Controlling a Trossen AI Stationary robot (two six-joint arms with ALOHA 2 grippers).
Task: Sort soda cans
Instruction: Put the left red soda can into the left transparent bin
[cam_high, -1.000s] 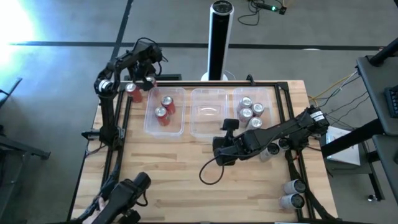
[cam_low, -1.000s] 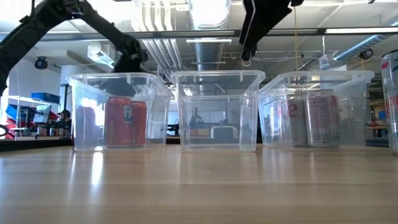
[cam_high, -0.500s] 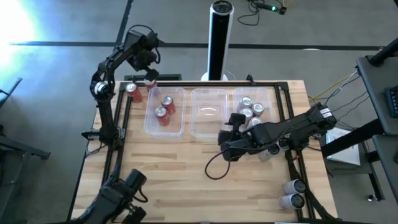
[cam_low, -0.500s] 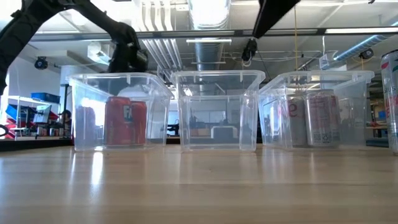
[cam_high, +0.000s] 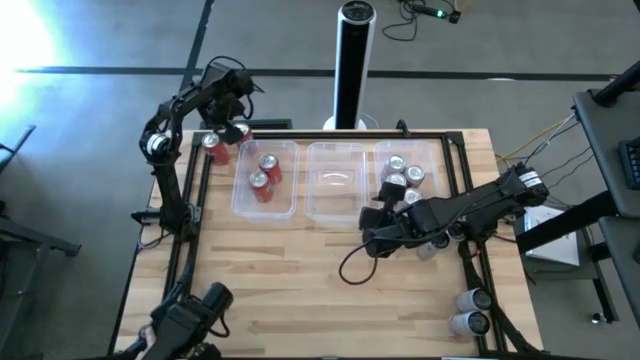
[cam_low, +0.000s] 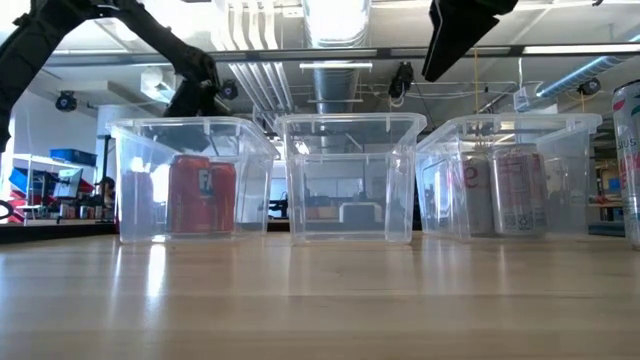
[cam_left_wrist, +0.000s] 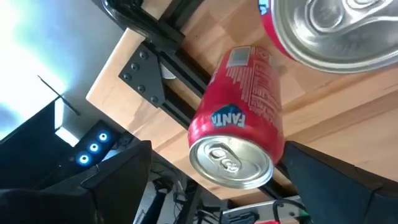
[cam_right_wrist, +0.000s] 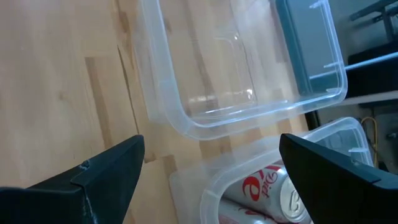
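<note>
The left gripper (cam_high: 228, 108) hangs with fingers spread, holding nothing, above the red can (cam_left_wrist: 239, 118) standing just outside the left tub (cam_high: 240, 195), which holds two red cans (cam_high: 264, 173). The right gripper (cam_high: 385, 212) hovers released over the seam between the middle tub (cam_right_wrist: 217, 115) and the right tub (cam_high: 440, 155) of silver cans (cam_high: 402, 176); more cans (cam_high: 470, 310) lie near the table's (cam_high: 300, 290) right edge.
</note>
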